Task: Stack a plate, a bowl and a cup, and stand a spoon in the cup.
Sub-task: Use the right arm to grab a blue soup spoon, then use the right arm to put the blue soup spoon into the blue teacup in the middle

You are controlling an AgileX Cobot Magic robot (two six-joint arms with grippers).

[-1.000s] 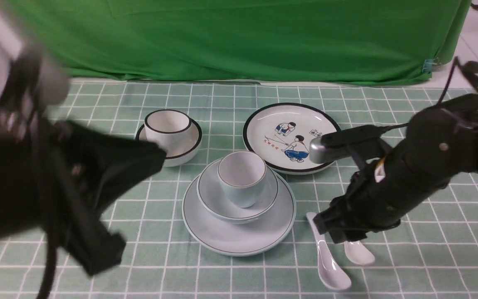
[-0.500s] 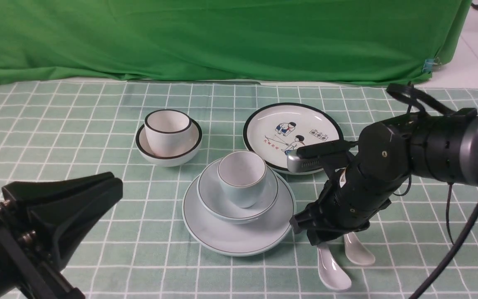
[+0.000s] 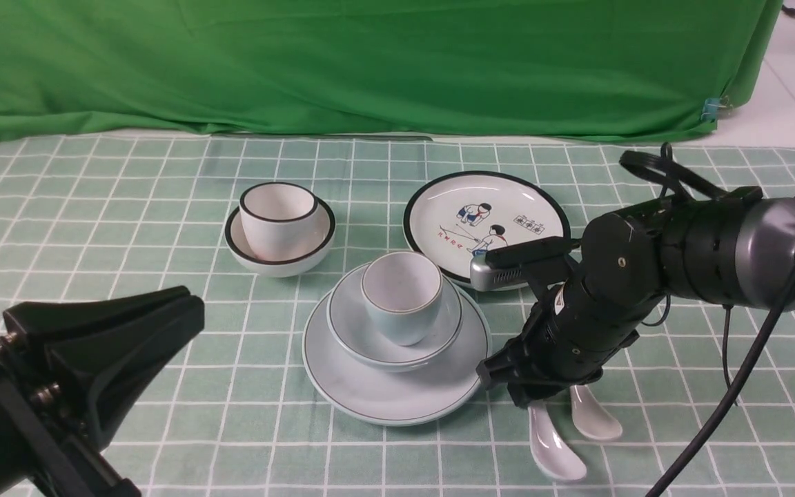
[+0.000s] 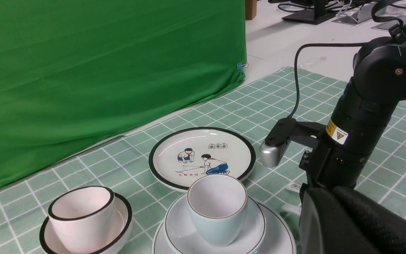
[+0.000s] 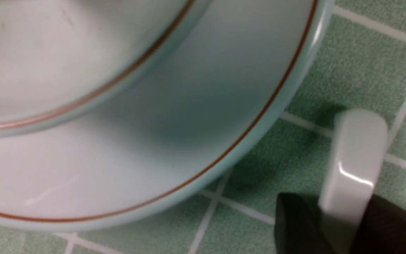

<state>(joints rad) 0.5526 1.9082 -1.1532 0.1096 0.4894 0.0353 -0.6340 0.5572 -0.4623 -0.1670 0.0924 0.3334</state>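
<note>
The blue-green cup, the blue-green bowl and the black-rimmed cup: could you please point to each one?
Blue-green cup (image 3: 404,324): front view, outer wall.
Blue-green bowl (image 3: 350,323): front view, inner surface.
Black-rimmed cup (image 3: 279,236): front view, outer wall.

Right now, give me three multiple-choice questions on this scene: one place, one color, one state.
1. Where is the plain pale cup?
A) in the plain pale bowl
B) on the cartoon plate
C) on the bare tabletop

2. What color is the rim of the cartoon plate?
A) red
B) black
C) yellow

3. How does the plain spoon stand with the right gripper?
A) upright in the cup
B) lying on the plate
C) handle between its fingers

Key:
1 A, the front view shows the cup inside that bowl.
2 B, a dark ring circles the cartoons.
3 C, the right wrist view shows fingers on both sides of the handle.
</note>
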